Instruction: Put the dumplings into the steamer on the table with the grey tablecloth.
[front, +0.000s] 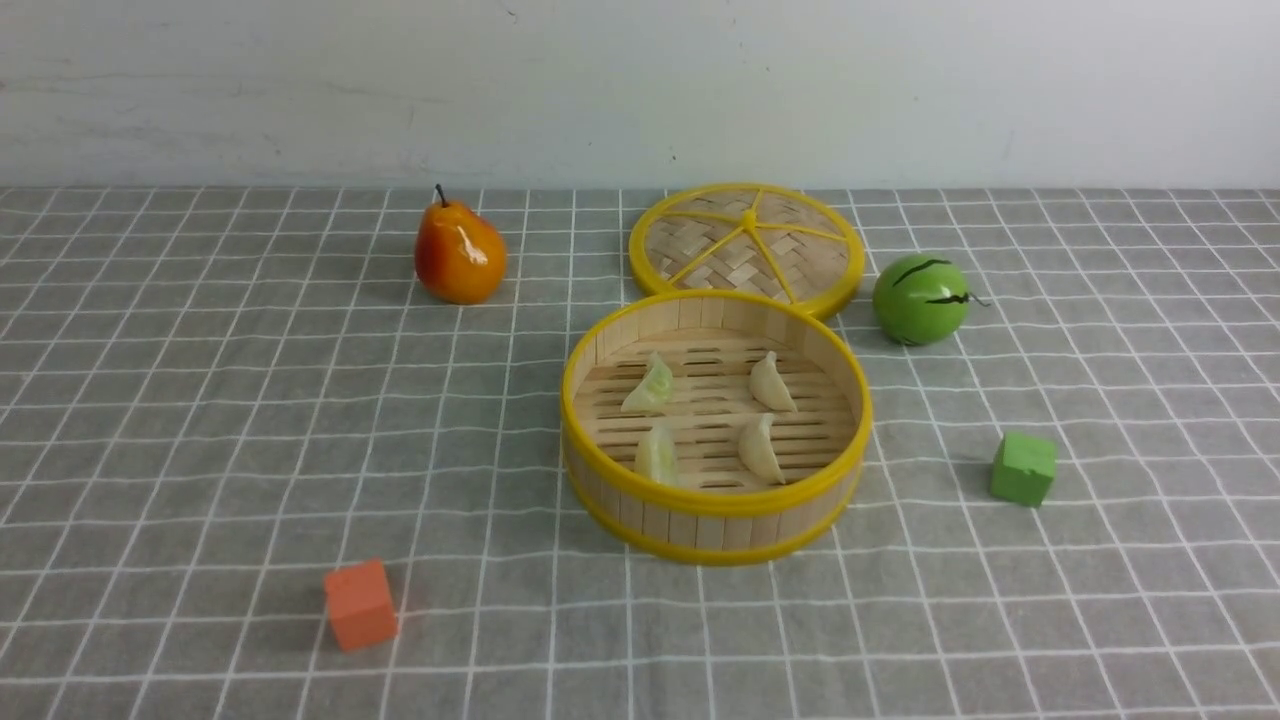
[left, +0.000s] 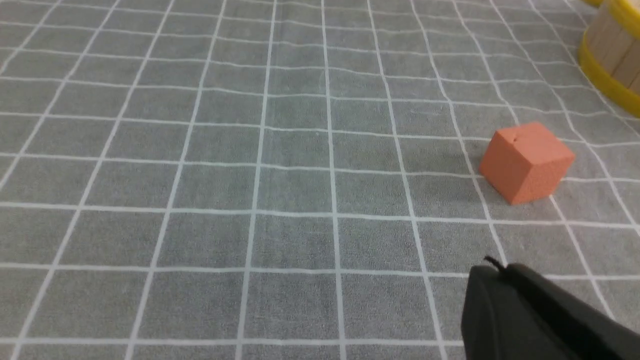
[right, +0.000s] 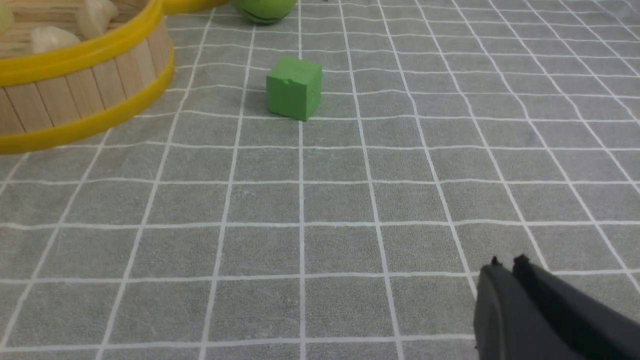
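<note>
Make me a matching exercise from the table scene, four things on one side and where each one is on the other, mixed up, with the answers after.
Things
1. Dumplings
2. Orange cube
3. Green cube
4. Woven lid

Places
A. On the cloth, to the right of the steamer
B. Behind the steamer, between the pear and the round green fruit
C. Inside the steamer, on its slatted floor
D. On the cloth, nearer than the steamer and to its left

Pairs: 1-C, 2-D, 3-A, 4-B
</note>
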